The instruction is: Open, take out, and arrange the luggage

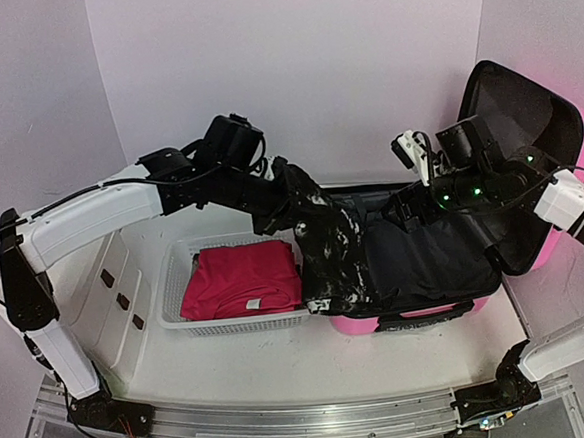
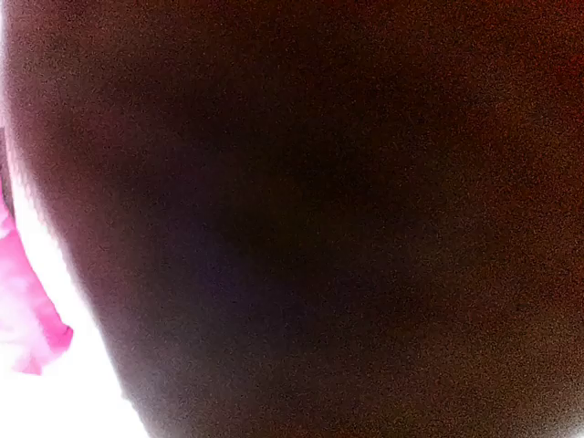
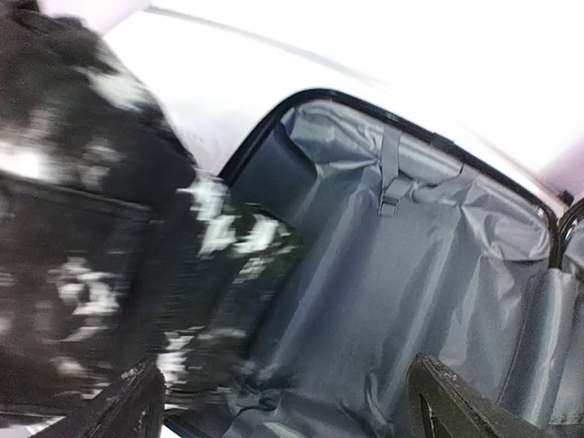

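Suitcase [image 1: 430,259]: lies open at the table's [image 1: 282,365] right edge.
Left gripper [image 1: 275,212]: clamped on the patterned garment [image 1: 329,241] (its camera is smothered).
Right gripper [image 1: 416,160]: wide, empty.
Tip: lift the cloth clear before swinging to the basket [image 1: 177,287].

White table [image 1: 282,365] bearing, from left to right, a white drawer unit [image 1: 117,291], a white mesh basket [image 1: 234,326] just beside it, and the open pink luggage [image 1: 419,320], lid raised at the right.

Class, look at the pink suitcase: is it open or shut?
Open. The suitcase has its lid raised at the right, dark lining exposed.
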`<state>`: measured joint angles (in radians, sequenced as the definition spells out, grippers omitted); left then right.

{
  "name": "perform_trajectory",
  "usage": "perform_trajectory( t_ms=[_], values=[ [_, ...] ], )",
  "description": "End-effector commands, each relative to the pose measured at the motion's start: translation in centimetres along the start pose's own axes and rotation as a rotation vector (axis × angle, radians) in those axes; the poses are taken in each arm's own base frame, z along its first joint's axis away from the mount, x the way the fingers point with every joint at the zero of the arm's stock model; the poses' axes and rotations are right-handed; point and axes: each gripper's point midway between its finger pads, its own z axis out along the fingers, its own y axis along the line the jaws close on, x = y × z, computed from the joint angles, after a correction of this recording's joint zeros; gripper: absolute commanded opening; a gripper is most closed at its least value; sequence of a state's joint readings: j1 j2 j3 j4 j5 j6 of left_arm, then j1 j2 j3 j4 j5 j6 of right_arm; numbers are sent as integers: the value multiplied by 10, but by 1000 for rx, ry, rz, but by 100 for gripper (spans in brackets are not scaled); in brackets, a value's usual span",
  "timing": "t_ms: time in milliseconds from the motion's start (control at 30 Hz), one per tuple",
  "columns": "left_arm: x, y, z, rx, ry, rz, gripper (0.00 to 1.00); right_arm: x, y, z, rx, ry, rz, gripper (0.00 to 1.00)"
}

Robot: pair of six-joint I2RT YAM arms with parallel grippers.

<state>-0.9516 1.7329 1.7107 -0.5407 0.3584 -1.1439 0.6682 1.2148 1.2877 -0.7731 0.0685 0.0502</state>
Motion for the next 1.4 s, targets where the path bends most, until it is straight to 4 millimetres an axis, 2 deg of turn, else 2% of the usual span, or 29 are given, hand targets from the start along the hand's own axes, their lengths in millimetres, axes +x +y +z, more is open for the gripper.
perform_trajectory(
  t_ms=[0,300,533,833,1233,1367],
  values=[
    [5,-25,-40,113,60,134,0,-8,1,3,-1,-5,45,92],
    [-17,46,-80,-50,69,239,0,-1,-4,-3,23,17,49,91],
    [-29,71,-86,-95,78,342,0,10,-8,-7,46,45,46,92],
    [-59,116,-109,-173,46,336,0,17,-14,-10,79,73,27,92],
    [-68,175,-124,-291,105,317,0,15,-13,1,78,105,15,92],
    [-67,205,-129,-409,177,335,0,15,-13,2,78,111,13,92]
  ],
)
